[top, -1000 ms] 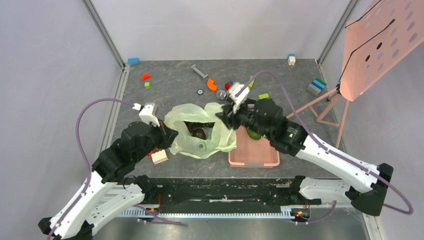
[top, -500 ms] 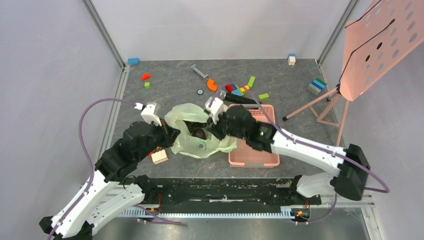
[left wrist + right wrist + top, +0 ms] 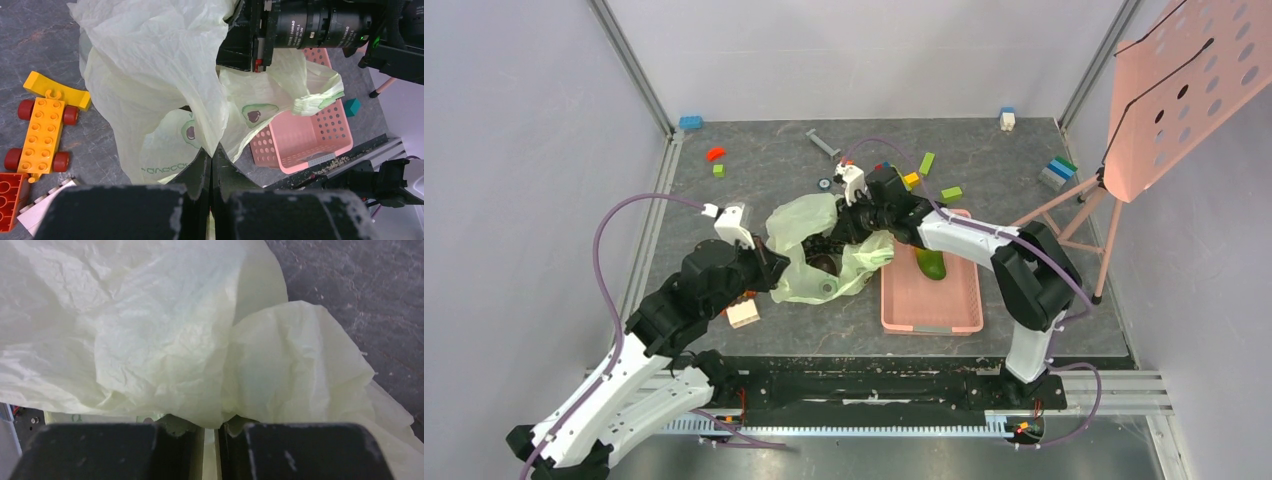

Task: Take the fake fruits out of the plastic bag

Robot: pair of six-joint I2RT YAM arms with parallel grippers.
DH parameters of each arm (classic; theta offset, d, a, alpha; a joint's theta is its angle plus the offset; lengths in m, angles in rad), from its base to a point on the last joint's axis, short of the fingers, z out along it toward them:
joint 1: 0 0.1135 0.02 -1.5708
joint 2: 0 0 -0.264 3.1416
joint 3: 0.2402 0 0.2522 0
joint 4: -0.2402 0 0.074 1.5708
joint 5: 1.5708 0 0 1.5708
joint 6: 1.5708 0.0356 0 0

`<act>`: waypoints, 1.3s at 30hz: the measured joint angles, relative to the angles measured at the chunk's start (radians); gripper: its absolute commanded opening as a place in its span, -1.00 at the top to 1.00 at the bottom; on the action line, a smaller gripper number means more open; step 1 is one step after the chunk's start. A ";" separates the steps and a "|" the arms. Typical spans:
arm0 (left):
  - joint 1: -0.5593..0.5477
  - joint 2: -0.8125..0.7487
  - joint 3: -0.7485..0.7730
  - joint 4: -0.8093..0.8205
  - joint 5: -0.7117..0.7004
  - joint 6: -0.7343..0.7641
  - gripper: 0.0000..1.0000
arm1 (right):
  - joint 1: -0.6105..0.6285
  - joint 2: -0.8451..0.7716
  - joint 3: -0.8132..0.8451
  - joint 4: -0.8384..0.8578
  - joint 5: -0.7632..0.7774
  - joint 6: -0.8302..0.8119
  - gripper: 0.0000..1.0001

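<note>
The pale green plastic bag [image 3: 804, 225] lies crumpled at the table's middle, pulled up between both grippers. My left gripper [image 3: 774, 272] is shut on the bag's near-left edge; in the left wrist view the film [image 3: 150, 65] is pinched at my left gripper's [image 3: 211, 152] tips. Over the bag's far-right side, my right gripper [image 3: 842, 228] is shut on a fold of the bag [image 3: 175, 340], the film caught at its [image 3: 217, 424] tips. A dark round fruit [image 3: 824, 263] shows in the bag's mouth. A dark green oval fruit [image 3: 931, 264] lies in the pink basket [image 3: 944, 310].
The pink basket [image 3: 305, 145] stands right of the bag. A yellow toy car [image 3: 42, 132] and a white block [image 3: 743, 314] lie by the left gripper. Coloured blocks [image 3: 926, 163] are scattered behind. A pink perforated panel on a stand [image 3: 1184, 90] is at the far right.
The right gripper has come down to the bag's far side and closed on the film. The left gripper has kept its edge at about the same height.
</note>
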 measured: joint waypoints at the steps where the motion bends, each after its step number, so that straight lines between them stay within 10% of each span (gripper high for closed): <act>1: 0.000 0.000 -0.003 0.004 0.000 0.000 0.96 | -0.002 0.004 -0.006 -0.002 0.005 -0.002 0.72; 15: 0.000 0.000 -0.068 0.030 -0.008 0.000 0.96 | 0.154 -0.346 -0.073 -0.006 0.171 -0.107 0.47; 39: 0.000 -0.081 -0.115 0.026 -0.044 -0.002 0.96 | 0.263 -0.058 -0.200 0.103 0.529 -0.056 0.73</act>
